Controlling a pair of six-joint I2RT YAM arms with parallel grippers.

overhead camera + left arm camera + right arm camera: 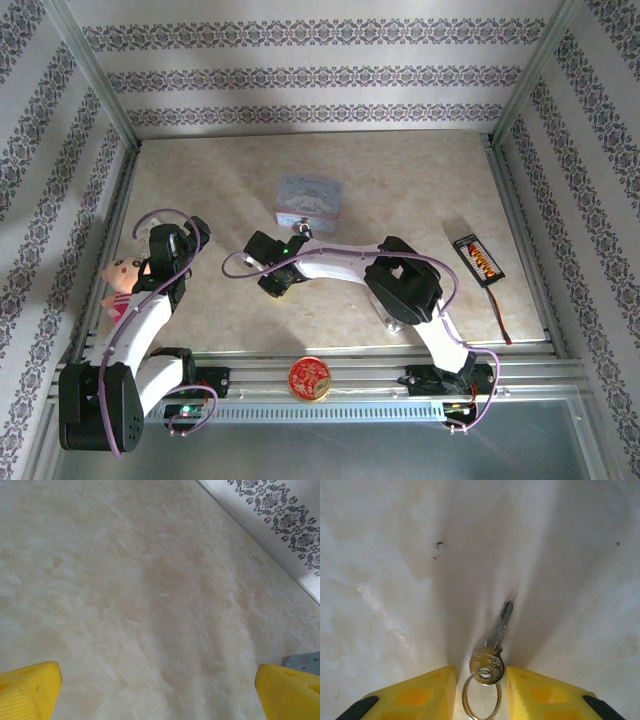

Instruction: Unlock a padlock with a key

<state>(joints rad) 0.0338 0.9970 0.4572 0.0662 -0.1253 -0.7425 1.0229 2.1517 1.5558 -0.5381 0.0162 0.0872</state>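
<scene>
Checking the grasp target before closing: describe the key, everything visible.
The key is small and of silvery metal, with a round bow and a slim blade. A thin wire ring passes through the bow's hole. It seems to lie flat on the pale table, blade pointing away from the right pincer and tilted slightly right. Its bow sits between the open yellow fingers; whether either touches it is unclear.
</scene>
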